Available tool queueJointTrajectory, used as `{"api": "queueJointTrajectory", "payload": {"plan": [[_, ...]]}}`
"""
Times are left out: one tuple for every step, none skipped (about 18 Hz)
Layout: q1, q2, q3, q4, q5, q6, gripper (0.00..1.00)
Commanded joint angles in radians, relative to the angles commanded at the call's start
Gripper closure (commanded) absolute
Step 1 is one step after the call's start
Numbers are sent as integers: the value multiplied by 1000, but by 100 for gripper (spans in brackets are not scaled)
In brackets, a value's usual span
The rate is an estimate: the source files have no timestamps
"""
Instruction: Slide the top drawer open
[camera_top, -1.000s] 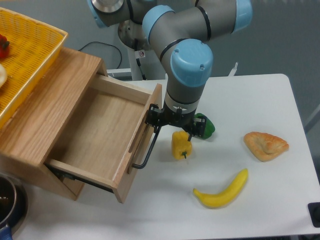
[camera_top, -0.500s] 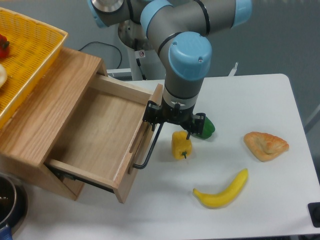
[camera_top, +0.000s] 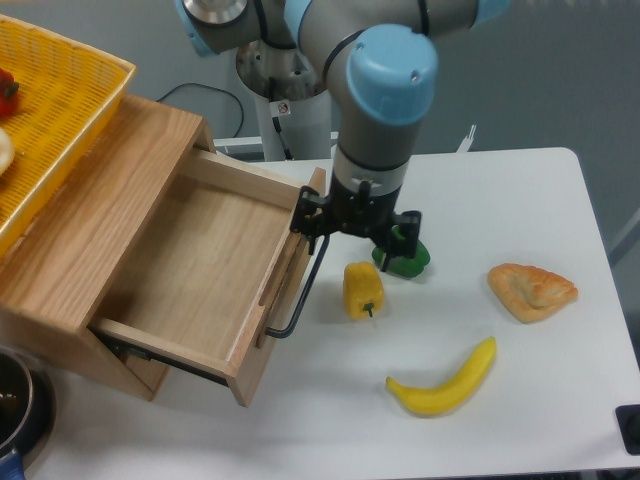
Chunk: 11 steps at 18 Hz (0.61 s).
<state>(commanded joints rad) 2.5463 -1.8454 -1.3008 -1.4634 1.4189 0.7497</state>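
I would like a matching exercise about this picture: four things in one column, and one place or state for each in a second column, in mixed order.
Things:
1. top drawer
2. banana
3. yellow basket
4. green pepper

Places or states:
a. on top of the cabinet
b. just under the hand
c. pulled open, nothing inside
d. nearest the table's front edge

Pairs: 1-c, 2-d, 3-a, 4-b

One top drawer (camera_top: 190, 270), two peppers (camera_top: 363, 289), one banana (camera_top: 445, 382), one pastry (camera_top: 531, 290), one basket (camera_top: 60, 110).
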Motion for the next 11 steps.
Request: {"api": "queueJointTrajectory", "payload": {"plan": [[14,0,0,2,2,41,0],[20,-2,0,5,5,78,0],[23,-3,-2,17,8,106,0],[28,-6,-3,34,8,129,0],[44,-9,-6,47,8,149,0],[55,-14,-9,54,8,173,0],[60,-18,-9,58,8,207,0],[71,-28,-9,58,9,250,0],[86,-34,-11,57,9,299,0],[91,-47,-11,57,18,341,0],[100,-58,-12,55,47,373,0]]}}
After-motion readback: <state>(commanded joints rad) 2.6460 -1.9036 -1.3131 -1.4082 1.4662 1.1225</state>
